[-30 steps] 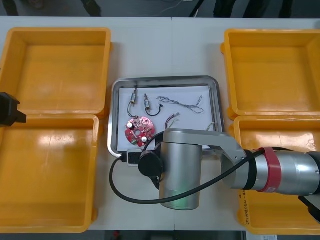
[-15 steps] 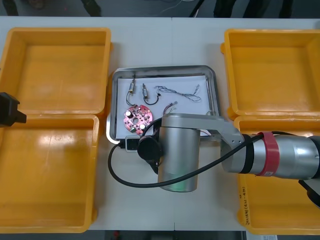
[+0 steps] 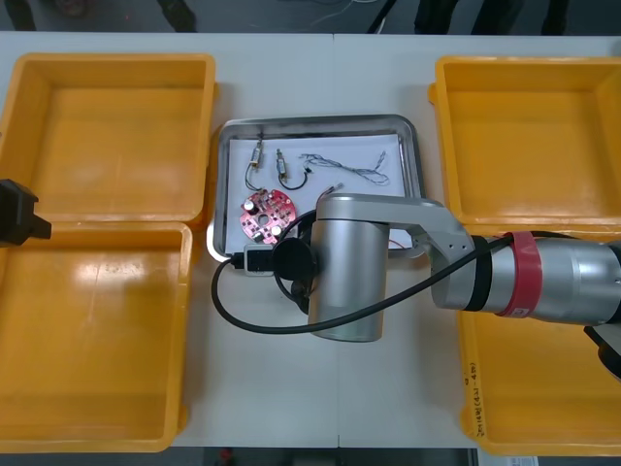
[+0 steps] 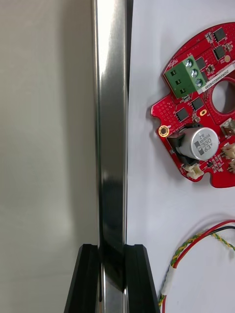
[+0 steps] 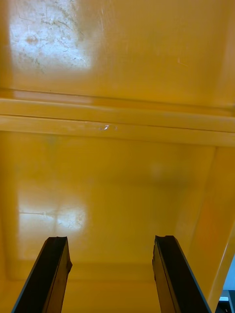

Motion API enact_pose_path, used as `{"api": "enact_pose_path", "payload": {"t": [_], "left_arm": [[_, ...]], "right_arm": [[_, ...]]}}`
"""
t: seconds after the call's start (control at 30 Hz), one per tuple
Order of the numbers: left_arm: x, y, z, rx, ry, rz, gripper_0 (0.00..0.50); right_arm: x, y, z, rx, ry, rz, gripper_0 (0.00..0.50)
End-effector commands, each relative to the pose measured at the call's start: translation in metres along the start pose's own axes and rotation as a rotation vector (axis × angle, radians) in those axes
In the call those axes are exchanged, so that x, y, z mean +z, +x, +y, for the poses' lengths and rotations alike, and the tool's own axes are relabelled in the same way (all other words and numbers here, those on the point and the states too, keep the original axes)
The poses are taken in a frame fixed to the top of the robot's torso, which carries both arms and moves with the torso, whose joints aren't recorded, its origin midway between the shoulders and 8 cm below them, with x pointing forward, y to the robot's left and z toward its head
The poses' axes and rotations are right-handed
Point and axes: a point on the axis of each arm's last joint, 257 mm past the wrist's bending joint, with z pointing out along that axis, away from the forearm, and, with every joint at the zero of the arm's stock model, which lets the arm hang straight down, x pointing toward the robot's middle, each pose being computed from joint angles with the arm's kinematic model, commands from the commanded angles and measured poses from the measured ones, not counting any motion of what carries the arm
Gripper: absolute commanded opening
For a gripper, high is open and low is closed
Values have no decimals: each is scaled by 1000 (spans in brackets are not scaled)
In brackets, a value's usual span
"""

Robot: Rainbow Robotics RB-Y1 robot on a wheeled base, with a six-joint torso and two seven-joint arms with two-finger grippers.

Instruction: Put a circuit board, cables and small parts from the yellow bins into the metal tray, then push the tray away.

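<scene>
The metal tray, white inside, lies between the yellow bins. It holds a round red circuit board, two small metal parts, a thin twisted cable and a short black cable. In the right wrist view my right gripper is shut on the tray rim, one finger on each side. The circuit board and a red and yellow cable lie just inside the rim. My right arm covers the tray's near edge. My left gripper hangs open over a yellow bin.
Two yellow bins stand on the left and two on the right, all bare inside. My left gripper stays at the left edge. Bare table lies beyond the tray.
The tray has slid away from me toward the table's far edge, and my right arm has moved with it. The left arm has not moved.
</scene>
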Motion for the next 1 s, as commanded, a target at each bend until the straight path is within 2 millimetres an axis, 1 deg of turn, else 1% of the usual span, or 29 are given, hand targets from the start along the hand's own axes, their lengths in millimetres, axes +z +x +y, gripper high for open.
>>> {"api": "enact_pose_path", "payload": {"t": [0.03,0.2,0.4,0.77,0.8,1.0], "left_arm": [[-14,-4,14,75,-42,-24,500],[-14,-4,14,75,-42,-24,500],[-14,-4,14,75,-42,-24,500],[-14,-4,14,75,-42,-24,500],[-14,-4,14,75,-42,-24,500],[-14,-4,14,75,-42,-24,500]], "right_arm": [[-5,-3,-31,23,42,-9,0],[-3,-3,-45,26,61,-9,0],[0,-7,-59,54,41,-23,0],[9,0,-91,11,99,-25,0],[10,1,-91,12,100,-23,0],[10,1,-105,14,122,-31,0]]}}
